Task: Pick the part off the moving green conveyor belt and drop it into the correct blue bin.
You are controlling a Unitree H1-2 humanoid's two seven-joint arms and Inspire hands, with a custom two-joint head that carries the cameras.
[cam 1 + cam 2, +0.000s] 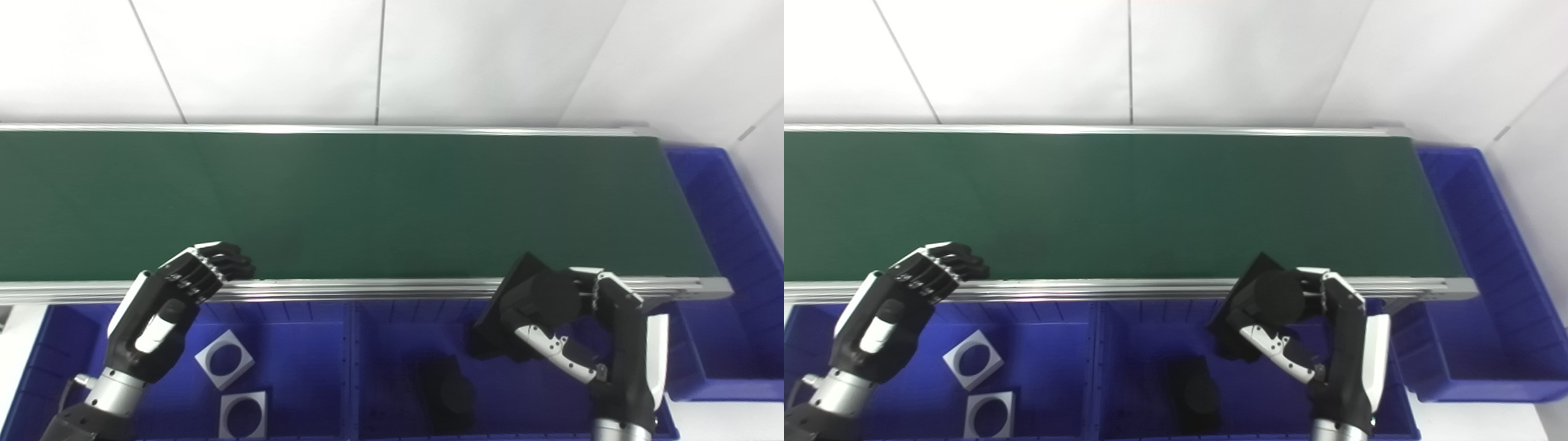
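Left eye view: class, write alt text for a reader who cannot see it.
The robot's right hand holds a flat black square part above the middle blue plastic bin, beside the bare green conveyor belt. The left hand hovers curled above the belt's metal rail.

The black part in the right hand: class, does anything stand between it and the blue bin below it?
Nothing visible does. The right hand holds the black part tilted over the open middle blue bin, which already holds another black part lower down.
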